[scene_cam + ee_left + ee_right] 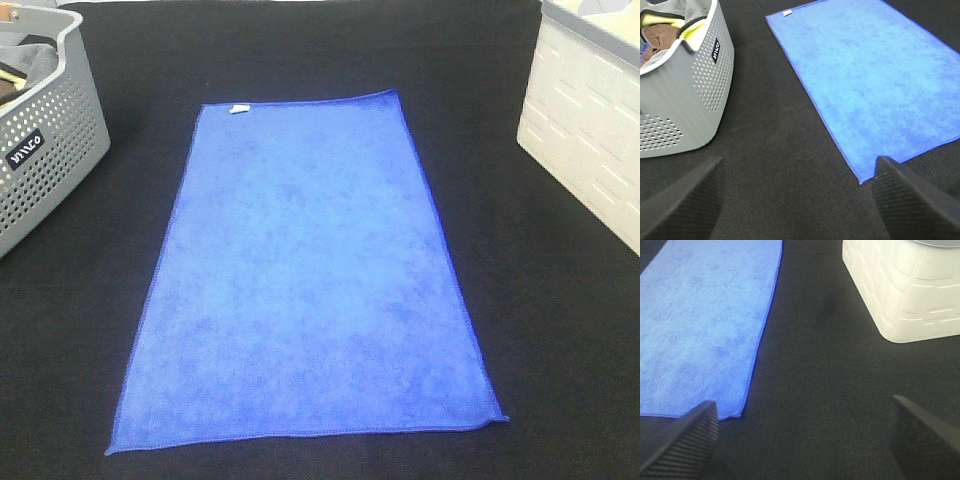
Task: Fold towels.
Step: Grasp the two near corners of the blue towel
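A bright royal-blue towel (305, 275) lies spread flat and unfolded on the black table, long side running away from me, with a small white tag (238, 108) at its far edge. It also shows in the left wrist view (870, 75) and the right wrist view (700, 320). Neither gripper shows in the high view. My left gripper (800, 200) is open and empty above the black cloth, off the towel's near left corner. My right gripper (805, 440) is open and empty off the towel's near right corner.
A grey perforated basket (45, 160) with cloths inside stands at the back left; it also shows in the left wrist view (695, 85). A white box (590, 130) stands at the right edge, also in the right wrist view (905, 290). Black cloth covers the table.
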`<state>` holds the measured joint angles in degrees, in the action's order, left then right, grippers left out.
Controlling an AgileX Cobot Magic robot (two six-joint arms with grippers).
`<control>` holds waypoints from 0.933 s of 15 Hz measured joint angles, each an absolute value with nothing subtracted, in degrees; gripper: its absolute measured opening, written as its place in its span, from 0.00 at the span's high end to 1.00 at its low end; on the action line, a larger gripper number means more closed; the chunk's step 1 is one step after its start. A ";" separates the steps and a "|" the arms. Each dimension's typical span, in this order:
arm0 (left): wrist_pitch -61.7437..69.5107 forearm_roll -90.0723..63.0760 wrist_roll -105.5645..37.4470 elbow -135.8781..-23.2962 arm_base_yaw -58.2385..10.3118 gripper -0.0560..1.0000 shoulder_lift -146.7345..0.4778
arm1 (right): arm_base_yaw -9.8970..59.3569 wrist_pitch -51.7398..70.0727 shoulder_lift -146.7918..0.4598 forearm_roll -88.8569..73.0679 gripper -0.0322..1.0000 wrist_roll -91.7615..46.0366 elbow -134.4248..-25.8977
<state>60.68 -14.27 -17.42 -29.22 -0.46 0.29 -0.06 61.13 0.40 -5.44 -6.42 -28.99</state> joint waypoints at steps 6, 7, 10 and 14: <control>60.68 -14.27 -17.42 -29.22 -0.46 0.22 0.29 | -0.06 61.13 0.40 -5.44 0.15 -6.42 -28.99; 60.68 -14.27 -17.42 -29.22 -0.46 0.22 0.29 | -0.06 61.13 0.40 -5.44 0.15 -6.42 -28.99; 60.68 -14.27 -17.42 -29.22 -0.46 0.22 0.29 | -0.06 61.13 0.40 -5.44 0.15 -6.42 -28.99; 60.68 -14.27 -17.42 -29.22 -0.46 0.22 0.29 | -0.06 61.13 0.40 -5.44 0.15 -6.42 -28.99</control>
